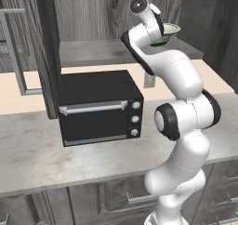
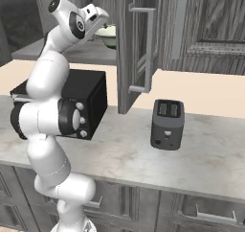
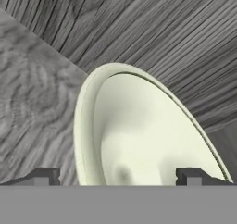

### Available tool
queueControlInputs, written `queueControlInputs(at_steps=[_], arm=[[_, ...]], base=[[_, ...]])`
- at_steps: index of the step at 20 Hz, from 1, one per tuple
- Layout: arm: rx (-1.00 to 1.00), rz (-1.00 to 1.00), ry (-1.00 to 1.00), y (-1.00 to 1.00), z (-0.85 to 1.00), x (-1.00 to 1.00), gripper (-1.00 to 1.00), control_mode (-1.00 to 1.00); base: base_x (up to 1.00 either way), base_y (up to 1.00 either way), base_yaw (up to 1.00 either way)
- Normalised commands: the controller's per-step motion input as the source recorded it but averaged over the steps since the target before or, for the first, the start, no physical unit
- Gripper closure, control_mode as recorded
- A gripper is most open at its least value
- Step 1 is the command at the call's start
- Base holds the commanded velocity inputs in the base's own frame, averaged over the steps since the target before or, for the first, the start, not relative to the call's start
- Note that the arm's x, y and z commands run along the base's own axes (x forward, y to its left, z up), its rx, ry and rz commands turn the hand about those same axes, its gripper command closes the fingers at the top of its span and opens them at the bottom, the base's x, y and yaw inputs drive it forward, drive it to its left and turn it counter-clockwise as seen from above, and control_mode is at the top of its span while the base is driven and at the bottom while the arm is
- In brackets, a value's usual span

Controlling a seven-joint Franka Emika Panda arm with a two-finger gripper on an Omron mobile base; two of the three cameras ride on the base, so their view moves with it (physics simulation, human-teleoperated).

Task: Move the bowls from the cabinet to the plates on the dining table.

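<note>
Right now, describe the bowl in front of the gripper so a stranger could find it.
Start at the dark grey wood-grain wall cabinet above the black toaster oven. On its open shelf sits a pale cream-green round bowl, glossy with a lighter rim, the only pale thing among dark wood.

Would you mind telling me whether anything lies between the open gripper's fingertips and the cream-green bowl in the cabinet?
Nothing does. In the hand view the gripper stands open, its fingertips flanking the cream-green bowl directly, with no object intervening; the cabinet shelf lies beneath.
</note>
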Motion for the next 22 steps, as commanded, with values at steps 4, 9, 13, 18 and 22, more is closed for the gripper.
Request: queueControlInputs(at_steps=[4,9,13,18,22], arm=[[-0.01,0.0,0.0,0.0,-0.06,0.11,-1.0,-1.0],[-0.01,0.0,0.0,0.0,-0.14,0.03,-1.0,-1.0],[0.0,0.0,0.01,0.0,-0.03,0.0,-1.0,-1.0],[0.0,0.0,0.0,0.0,0.0,0.0,1.0,-1.0],[0.0,0.0,0.0,0.0,0.0,0.0,1.0,-1.0]], base=[[0.0,0.0,0.0],[0.0,0.0,0.0],[0.0,0.0,0.0],[0.0,0.0,0.0],[0.0,0.0,0.0]])
